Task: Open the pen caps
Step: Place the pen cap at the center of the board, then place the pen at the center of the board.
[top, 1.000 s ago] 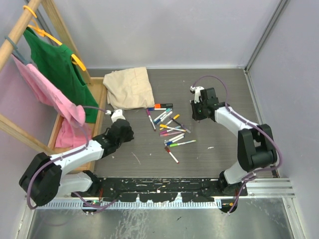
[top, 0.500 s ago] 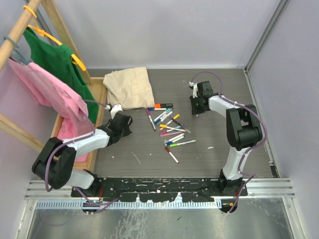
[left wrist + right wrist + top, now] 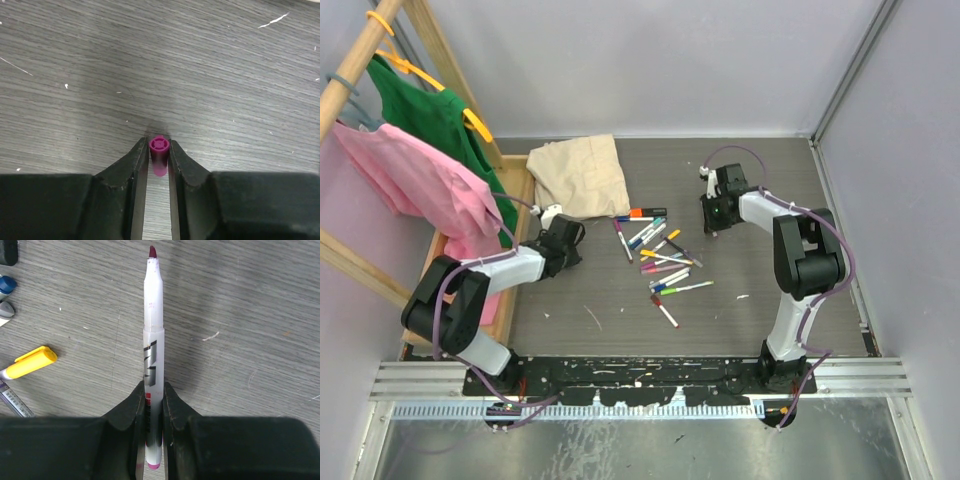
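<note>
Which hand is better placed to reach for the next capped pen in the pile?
Probably left. The left hand holds only a small magenta cap over bare table, quick to drop. The right hand grips the open pen and must lay it down first.

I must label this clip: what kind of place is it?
Probably a robot test cell: a left arm and a right arm bolted at the table's near edge, plain grey walls enclosing it, and staged props such as pens and a clothes rack.
</note>
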Controlling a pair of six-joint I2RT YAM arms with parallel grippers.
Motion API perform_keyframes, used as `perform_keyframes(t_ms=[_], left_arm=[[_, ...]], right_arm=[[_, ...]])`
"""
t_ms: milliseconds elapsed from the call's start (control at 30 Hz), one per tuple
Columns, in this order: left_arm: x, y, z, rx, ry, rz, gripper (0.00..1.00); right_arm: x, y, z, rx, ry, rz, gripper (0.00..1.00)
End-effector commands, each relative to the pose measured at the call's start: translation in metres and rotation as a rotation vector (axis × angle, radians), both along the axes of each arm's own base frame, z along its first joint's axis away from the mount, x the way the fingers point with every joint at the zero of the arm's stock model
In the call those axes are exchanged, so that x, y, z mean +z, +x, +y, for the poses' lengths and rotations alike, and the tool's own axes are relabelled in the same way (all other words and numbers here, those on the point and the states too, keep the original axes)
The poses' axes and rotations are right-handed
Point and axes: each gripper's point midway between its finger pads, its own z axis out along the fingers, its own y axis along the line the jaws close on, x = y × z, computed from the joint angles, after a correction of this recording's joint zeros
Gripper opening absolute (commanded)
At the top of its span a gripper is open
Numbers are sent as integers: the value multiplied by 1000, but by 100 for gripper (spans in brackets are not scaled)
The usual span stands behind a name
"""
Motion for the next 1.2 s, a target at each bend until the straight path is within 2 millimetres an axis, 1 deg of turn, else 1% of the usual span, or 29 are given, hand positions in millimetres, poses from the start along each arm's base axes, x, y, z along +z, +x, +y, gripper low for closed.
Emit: perform_keyframes(t_ms=[0,67,133,267,500,767,1000,1033,1100,1167], left_arm=[[8,15,1,17,6,-38,25],[5,15,3,21,10,-33,27],[4,15,4,25,11,-31,35],[4,15,5,27,11,-32,40],[11,13,3,17,-7,-47,42],[37,8,-5,-22,-75,-100,50],[64,-1,-12,-72,-150,-171,55],[64,-3,-12,-79,-154,-174,55],[75,-5,-13,-89,-171,-206,56],[77,-7,-12,-96,-172,-218,57]], right_arm=[[-4,6,-3,-2,5,5,17],[-6,6,-4,-4,7,11,19],[-7,5,-5,-4,10,15,22],[-7,4,-6,-5,16,20,26],[-9,3,-5,-1,24,32,30],[-6,2,-3,13,39,37,33],[8,3,1,39,58,7,35],[9,3,1,41,61,6,35],[9,2,1,43,64,5,35],[8,2,2,47,65,8,36]])
